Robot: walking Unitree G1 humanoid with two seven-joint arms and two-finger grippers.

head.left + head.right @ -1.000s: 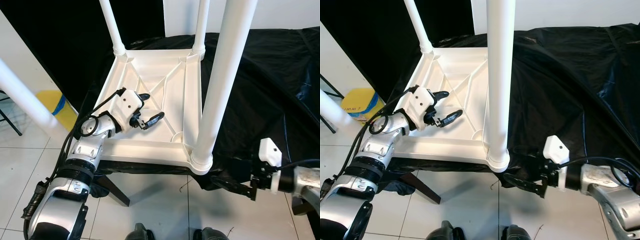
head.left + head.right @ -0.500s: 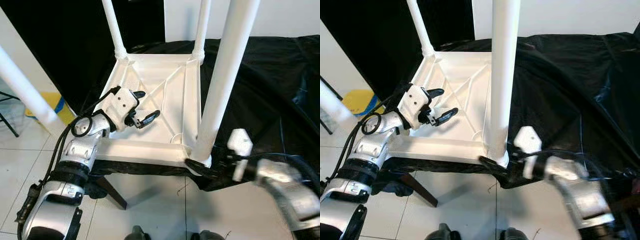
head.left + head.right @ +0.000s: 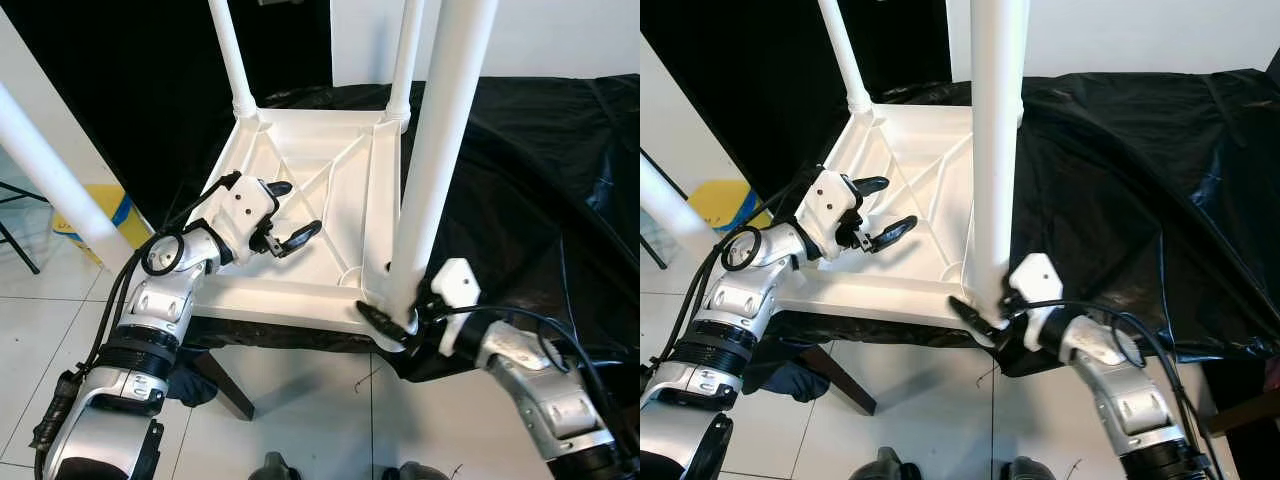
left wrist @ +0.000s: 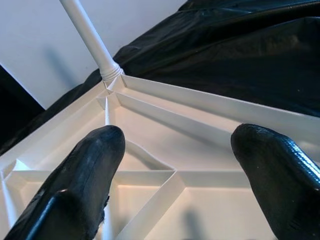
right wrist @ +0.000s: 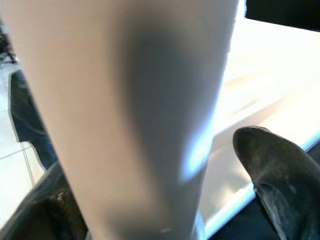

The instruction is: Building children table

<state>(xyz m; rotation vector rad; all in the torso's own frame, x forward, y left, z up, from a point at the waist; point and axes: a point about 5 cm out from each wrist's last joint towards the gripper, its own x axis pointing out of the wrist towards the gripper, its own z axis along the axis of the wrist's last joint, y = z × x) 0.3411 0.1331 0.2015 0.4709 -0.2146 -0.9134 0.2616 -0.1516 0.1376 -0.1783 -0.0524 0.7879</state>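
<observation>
The white plastic children's table (image 3: 320, 190) lies upside down on a black cloth (image 3: 520, 170), legs pointing up. The right gripper (image 3: 392, 318) has its fingers spread wide around the base of the near leg (image 3: 435, 150), one finger on each side; whether they touch it cannot be told. The left gripper (image 3: 283, 215) hovers open and empty above the ribbed underside. The table looks light, stiff and smooth, so low on the leg seems the surest hold. A yellow bin (image 3: 112, 215) stands to the left of the table.
</observation>
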